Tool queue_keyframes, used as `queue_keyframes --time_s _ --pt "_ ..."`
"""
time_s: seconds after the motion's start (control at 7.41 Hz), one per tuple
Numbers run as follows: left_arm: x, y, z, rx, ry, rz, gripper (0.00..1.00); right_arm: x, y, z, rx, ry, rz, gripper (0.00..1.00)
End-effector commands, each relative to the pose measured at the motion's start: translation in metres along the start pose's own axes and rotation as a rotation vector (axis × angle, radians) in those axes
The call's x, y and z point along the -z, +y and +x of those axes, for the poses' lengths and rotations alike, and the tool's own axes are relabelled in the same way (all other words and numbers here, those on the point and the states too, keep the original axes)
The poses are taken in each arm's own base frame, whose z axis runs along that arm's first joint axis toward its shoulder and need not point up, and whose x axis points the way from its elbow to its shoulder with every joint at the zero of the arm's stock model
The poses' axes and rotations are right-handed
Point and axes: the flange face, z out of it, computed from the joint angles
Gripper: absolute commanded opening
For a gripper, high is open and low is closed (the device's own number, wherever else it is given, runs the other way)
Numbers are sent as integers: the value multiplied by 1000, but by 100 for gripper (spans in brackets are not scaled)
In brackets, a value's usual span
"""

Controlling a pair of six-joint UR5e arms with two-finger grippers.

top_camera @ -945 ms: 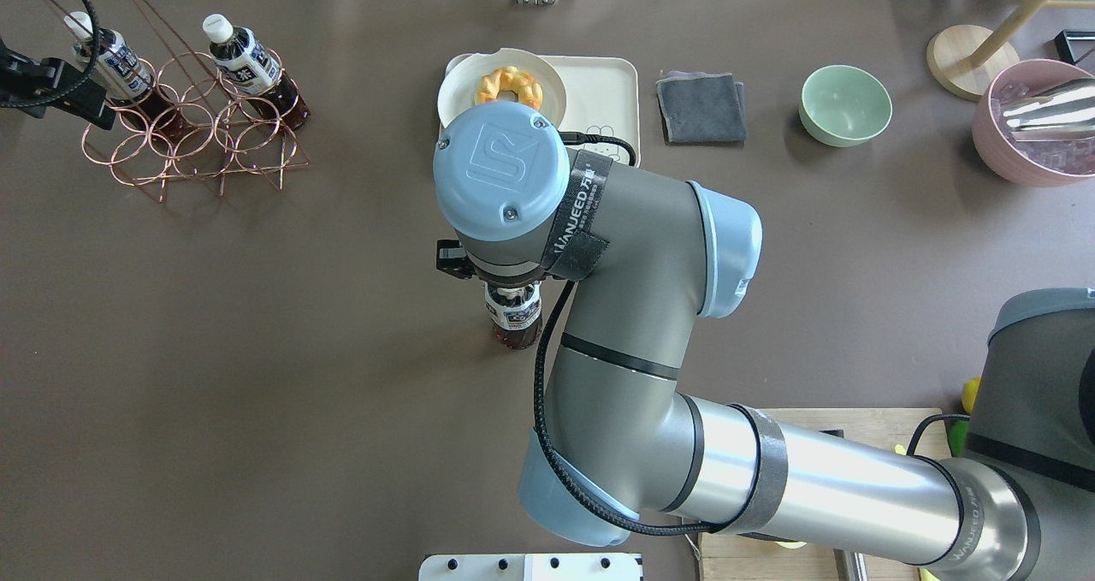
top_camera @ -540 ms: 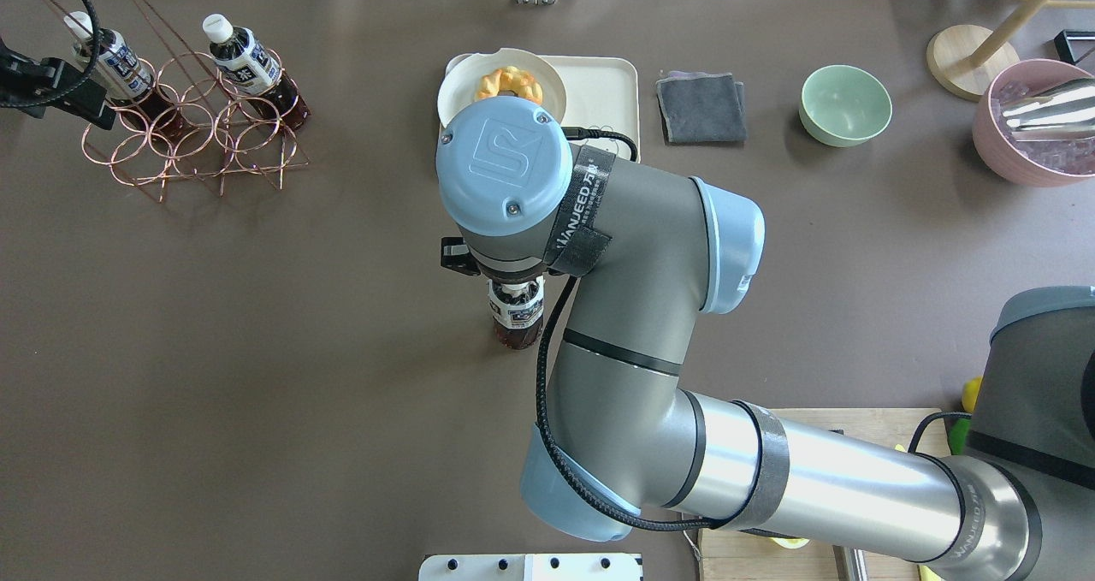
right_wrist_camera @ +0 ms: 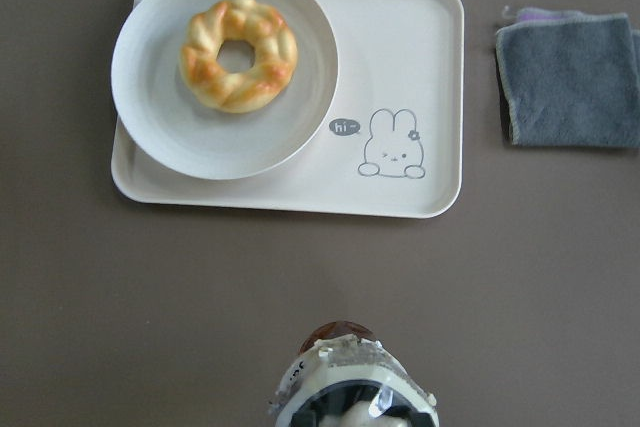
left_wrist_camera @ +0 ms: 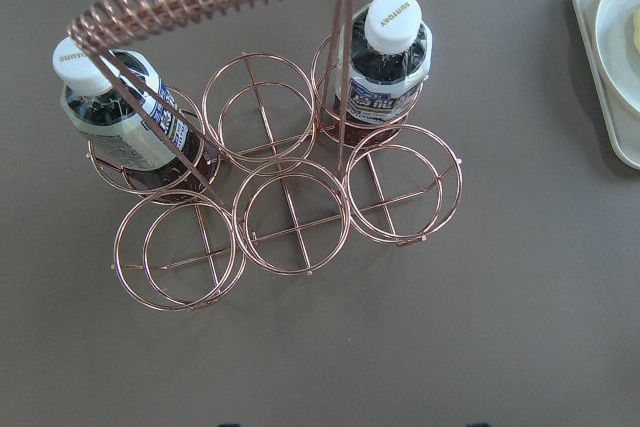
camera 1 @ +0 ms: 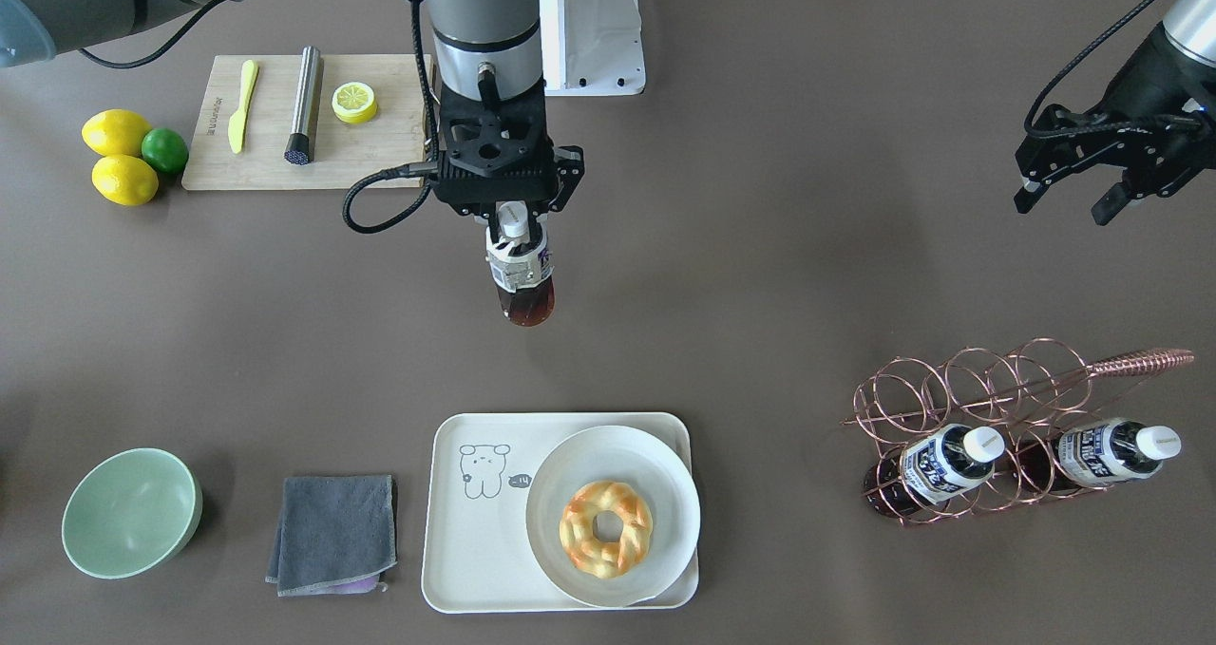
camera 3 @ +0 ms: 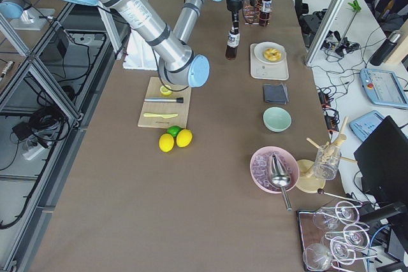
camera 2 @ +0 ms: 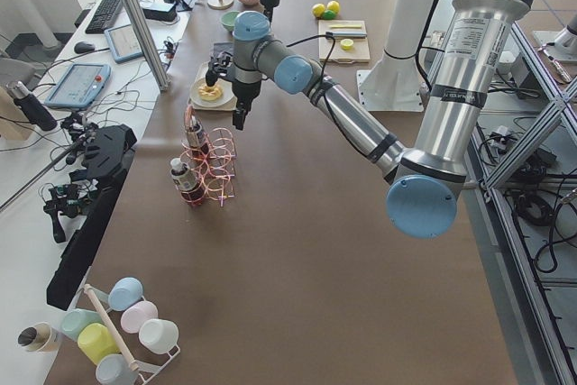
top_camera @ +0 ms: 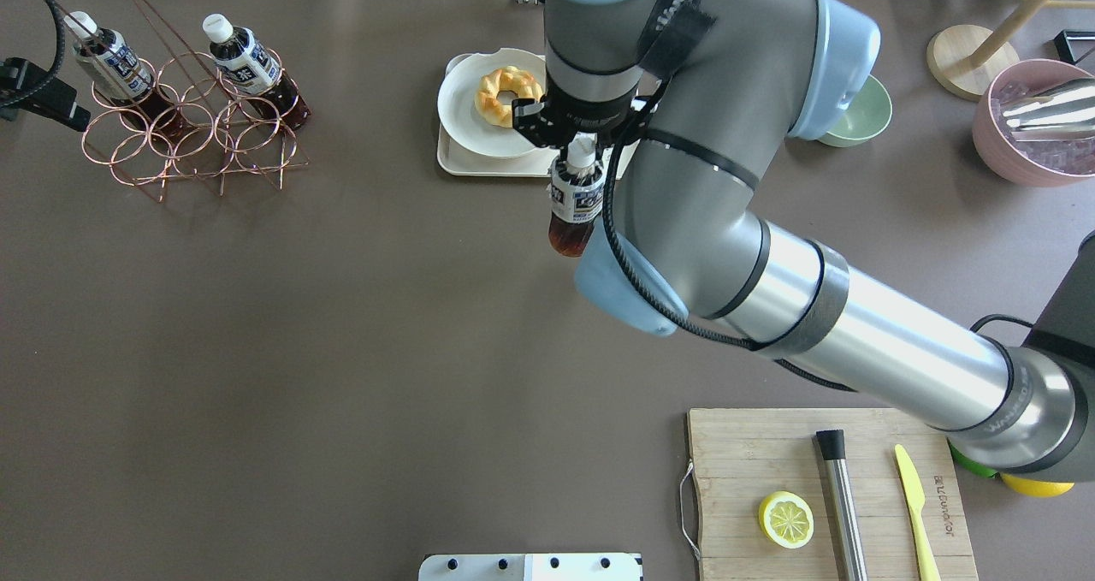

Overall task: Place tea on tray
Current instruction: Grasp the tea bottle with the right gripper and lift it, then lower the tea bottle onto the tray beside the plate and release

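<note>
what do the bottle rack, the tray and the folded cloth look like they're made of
The bottle rack looks like thin metal wire, shiny copper-toned: it glints and is bent into open rings. The tray seems matte cream plastic or melamine: smooth, rounded rim, printed cartoon. The folded cloth looks like soft grey fabric, perhaps microfibre: nappy surface, hemmed edge.

The brown counter [camera 1: 760,284] carries the tray [camera 1: 475,550], a grey cloth [camera 1: 334,531], a green bowl [camera 1: 128,523], a wire rack [camera 1: 1007,417], a cutting board [camera 1: 275,165], 2 lemons [camera 1: 123,180], 1 lime [camera 1: 164,149].
</note>
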Motion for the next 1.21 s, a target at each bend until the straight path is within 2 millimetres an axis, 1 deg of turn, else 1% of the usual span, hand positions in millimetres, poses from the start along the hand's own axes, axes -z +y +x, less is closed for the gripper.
queue_keyframes --time_s 0.0,0.13,0.27,0.4,0.54,0.67,0.81,0.94,1.08 --pt "-3 30 -40 7 8 30 80 3 -125 57 22 29 -41 0" --pt "-5 38 -49 7 10 36 80 -15 -162 66 10 15 -25 0" --pt "9 39 -65 36 7 57 80 -49 -191 76 23 3 -3 0" --pt "20 39 -75 52 32 61 80 -68 -203 82 25 6 -4 0" --pt "28 57 -96 42 27 58 80 -68 -207 75 24 8 -8 0" --pt "33 65 -113 16 11 63 80 -78 -208 75 25 10 -11 0" --pt "38 65 -120 22 5 74 80 -79 -205 69 26 2 -10 0" --pt "39 65 -120 22 5 77 80 -87 -201 64 31 5 -18 0" --pt "39 65 -121 23 5 76 80 -86 -203 62 32 5 -16 0"
